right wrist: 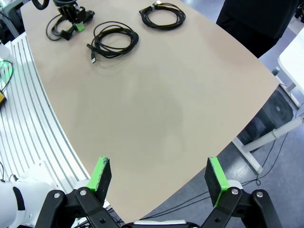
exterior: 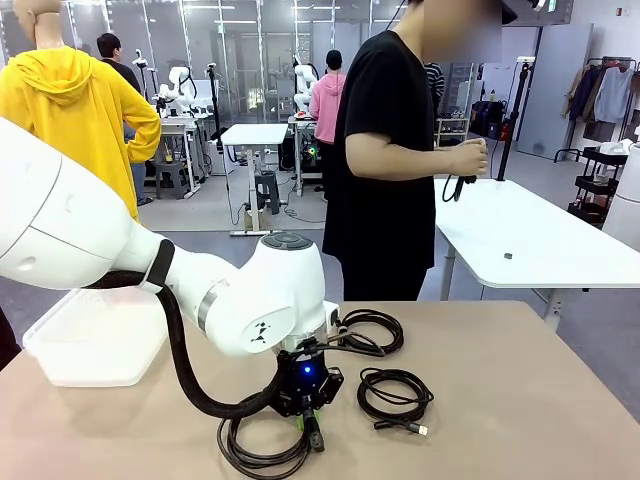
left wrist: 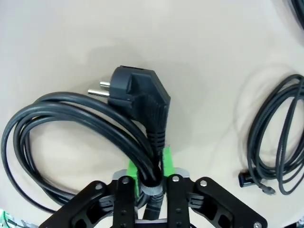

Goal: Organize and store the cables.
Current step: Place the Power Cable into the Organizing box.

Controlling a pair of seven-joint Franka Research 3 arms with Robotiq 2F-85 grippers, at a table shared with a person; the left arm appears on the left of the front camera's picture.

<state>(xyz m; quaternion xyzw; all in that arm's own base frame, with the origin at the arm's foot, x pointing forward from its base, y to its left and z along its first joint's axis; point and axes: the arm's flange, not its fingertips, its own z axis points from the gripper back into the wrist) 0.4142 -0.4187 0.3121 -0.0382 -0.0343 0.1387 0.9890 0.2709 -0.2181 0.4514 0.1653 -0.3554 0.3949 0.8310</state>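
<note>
Three cables lie as black coils on the tan table (exterior: 520, 400). My left gripper (exterior: 308, 420) is low at the front middle, shut on the thick power cable (exterior: 262, 452). In the left wrist view its green pads (left wrist: 166, 159) pinch the cord just behind the two-pin plug (left wrist: 140, 92), and the coil (left wrist: 61, 128) loops out to the left. A thinner cable (exterior: 395, 392) with a silver-tipped plug lies to its right, and another cable (exterior: 372, 332) lies farther back. My right gripper (right wrist: 159, 178) hangs open over the table's edge, far from the coils (right wrist: 114, 40).
A white translucent bin (exterior: 95, 335) stands at the table's left side. A person in a black shirt (exterior: 385, 150) stands at the far edge, holding a small black thing (exterior: 462, 183). Another white table (exterior: 540, 235) stands behind on the right.
</note>
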